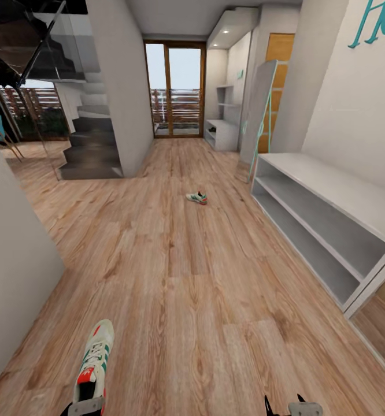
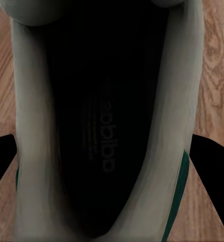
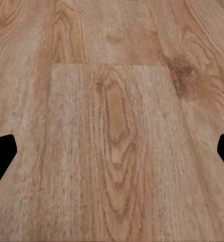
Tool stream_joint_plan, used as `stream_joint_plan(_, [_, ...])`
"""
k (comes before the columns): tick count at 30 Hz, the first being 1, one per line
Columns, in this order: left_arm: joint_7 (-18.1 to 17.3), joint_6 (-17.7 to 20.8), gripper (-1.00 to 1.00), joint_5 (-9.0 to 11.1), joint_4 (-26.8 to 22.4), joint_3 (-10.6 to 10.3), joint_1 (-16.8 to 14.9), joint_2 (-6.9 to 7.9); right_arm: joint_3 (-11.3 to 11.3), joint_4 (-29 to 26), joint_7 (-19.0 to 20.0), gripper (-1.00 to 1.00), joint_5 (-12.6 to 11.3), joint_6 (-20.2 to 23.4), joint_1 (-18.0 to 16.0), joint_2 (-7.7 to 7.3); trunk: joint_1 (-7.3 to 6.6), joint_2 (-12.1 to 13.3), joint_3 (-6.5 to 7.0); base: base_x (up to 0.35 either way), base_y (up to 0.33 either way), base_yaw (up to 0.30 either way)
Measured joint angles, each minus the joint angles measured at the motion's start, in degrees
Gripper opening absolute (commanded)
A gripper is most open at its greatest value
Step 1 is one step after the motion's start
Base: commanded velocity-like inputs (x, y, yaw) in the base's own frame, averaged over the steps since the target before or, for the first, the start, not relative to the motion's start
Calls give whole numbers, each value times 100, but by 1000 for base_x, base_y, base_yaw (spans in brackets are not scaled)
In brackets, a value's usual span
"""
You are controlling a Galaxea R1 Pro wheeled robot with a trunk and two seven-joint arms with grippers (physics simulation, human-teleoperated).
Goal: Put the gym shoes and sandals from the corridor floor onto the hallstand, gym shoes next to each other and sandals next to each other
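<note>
Sneaker in hand at the far left: a cream-white gym shoe [image 1: 94, 361] with green stripes and a red tongue label sits in the left pincer [image 1: 84, 408] at the bottom edge of the head view, toe pointing away from the robot and the heel end down at the pincer. The left wrist view looks straight into that shoe's dark insole [image 2: 104, 131], with the black fingertips [image 2: 2, 159] showing on either side of its cream walls, closed against the shoe and holding it above the corridor floor [image 2: 215, 75].

Further along, near the middle of the head view, the second gym shoe [image 1: 196, 197] lies on the wood-plank floor [image 1: 175, 289], well apart from both pincers and nearer the long low white open shelving [image 1: 322, 222] that runs along the right wall.

At the bottom right, the right pincer [image 1: 293, 409] just enters the head view. The right wrist view shows its dark fingertips [image 3: 1, 154] spread wide at the two edges, with bare planks [image 3: 112, 141] between them and nothing gripped.

At the corridor's far end, a pale unit with shelves [image 1: 222, 130] stands beside the glass door [image 1: 175, 89].
</note>
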Motion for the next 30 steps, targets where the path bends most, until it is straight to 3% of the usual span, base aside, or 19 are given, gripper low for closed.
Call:
stream_joint_plan(25, [-9, -18, -100, -1, -28, -3, 74, 1, -23, -14, -29, 100, -22, -128, 0, -8, 0, 0, 0, 339, 0, 0])
stream_joint_plan(30, [-14, -362, -100, -13, 1, -17, 116, 0, -23, -18, -29, 100, -22, -128, 0, -9, 0, 0, 0, 339, 0, 0])
